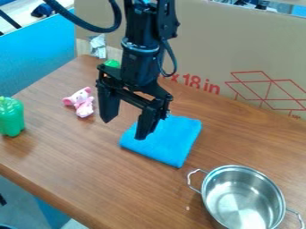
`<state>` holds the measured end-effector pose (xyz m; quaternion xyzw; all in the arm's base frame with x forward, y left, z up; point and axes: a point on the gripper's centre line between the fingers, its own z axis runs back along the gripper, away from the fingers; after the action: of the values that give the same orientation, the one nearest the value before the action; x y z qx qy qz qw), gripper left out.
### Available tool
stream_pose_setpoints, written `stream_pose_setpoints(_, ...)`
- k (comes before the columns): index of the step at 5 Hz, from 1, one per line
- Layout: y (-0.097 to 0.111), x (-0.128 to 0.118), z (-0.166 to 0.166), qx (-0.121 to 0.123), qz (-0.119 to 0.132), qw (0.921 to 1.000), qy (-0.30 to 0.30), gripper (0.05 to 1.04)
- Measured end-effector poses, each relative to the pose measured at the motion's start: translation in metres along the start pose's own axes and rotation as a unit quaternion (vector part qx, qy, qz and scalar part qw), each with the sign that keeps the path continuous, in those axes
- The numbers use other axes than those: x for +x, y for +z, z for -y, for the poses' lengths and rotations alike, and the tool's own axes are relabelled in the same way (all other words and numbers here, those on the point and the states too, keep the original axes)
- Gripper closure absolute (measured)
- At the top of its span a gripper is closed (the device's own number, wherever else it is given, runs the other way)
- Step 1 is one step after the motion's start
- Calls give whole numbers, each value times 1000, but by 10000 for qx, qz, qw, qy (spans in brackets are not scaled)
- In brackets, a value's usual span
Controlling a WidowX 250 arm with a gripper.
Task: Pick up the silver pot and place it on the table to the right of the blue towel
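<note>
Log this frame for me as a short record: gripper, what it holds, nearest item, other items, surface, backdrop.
gripper: black, open, fingers pointing down
held: nothing
nearest item: folded blue cloth, partly behind one finger in view; contact cannot be told
other items: pink plush toy; green pepper-shaped object; metal pot with two handles; partly hidden green object
surface: brown wooden table
backdrop: cardboard with red print
</note>
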<state>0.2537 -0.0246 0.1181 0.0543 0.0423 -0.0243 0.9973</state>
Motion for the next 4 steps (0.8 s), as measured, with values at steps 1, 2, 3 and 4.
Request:
stream_pose_setpoints(1,-8,-1,1,-14,-157,9999,-16,82)
stream_pose_setpoints(2,-7,12,10,-547,41,9985,16,82)
stream_pose_setpoints(3,-1,26,25,-999,333,9942,-200,82)
stream_pose_setpoints(4,4,37,42,-1069,565,9911,-561,82)
